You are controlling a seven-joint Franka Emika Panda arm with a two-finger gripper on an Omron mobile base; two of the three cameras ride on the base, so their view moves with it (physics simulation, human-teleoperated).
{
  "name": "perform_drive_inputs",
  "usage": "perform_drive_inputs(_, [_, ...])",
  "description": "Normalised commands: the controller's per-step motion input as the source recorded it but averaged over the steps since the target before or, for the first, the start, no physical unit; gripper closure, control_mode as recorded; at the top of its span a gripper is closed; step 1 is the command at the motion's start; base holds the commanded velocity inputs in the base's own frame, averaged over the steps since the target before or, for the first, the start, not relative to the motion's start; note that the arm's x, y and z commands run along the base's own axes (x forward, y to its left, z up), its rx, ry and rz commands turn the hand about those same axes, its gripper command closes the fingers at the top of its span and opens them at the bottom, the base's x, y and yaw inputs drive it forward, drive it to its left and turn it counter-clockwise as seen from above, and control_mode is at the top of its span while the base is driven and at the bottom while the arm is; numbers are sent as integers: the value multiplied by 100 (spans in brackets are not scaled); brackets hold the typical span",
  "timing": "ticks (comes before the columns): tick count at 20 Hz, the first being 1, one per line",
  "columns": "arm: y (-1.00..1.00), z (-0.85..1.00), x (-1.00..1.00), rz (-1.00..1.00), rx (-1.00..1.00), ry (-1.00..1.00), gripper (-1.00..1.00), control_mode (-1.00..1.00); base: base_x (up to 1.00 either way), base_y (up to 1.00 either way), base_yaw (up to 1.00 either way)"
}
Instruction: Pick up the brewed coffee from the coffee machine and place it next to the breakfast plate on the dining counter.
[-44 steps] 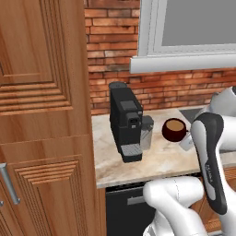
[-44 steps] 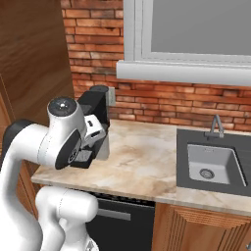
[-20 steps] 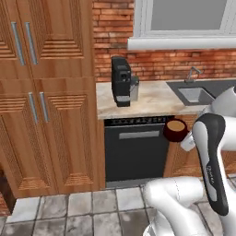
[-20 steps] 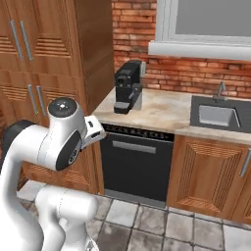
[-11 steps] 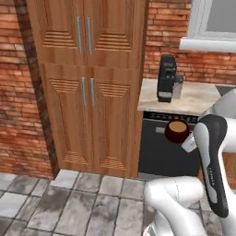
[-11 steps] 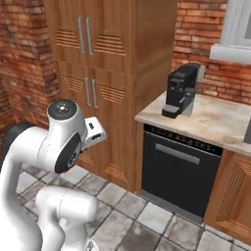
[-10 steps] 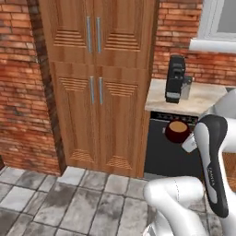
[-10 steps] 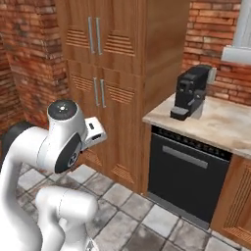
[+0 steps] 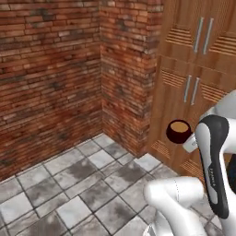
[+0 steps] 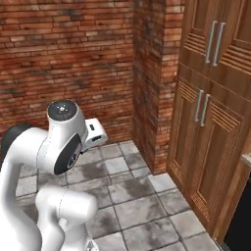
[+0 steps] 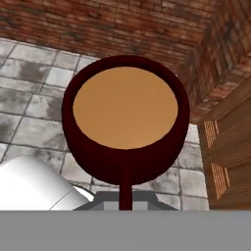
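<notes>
Your claw [image 9: 190,142] sits at the mug's [image 9: 178,132] right side in the left base view, behind the dark forearm; you cannot see the fingers there. That mug hangs upright in the air in front of the wooden cupboard [image 9: 198,83], mouth up, well above the floor tiles [image 9: 69,184].

From the right base view, the white hand block points away from you toward the brick wall [image 10: 68,54], left of the cupboard [image 10: 215,108].

Looking down through the hand view, the mug [image 11: 125,122] faces you mouth-on, brown coffee level, its handle pointing straight down toward the claw, which is closed on it. The cupboard [image 11: 230,147] lies to its right.
</notes>
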Motion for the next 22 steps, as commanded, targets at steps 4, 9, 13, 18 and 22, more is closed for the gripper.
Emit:
perform_drive_inputs(4, [0,0,0,0,0,0,100,100,0,0,100])
perform_drive_inputs(9, [0,0,0,0,0,0,100,100,0,-8,99])
perform_drive_inputs(13, [0,0,0,0,0,0,100,100,1,-14,94])
perform_drive_inputs(18, [0,0,0,0,0,0,100,100,8,-19,92])
perform_drive_inputs(22, [0,0,0,0,0,0,100,100,19,-33,86])
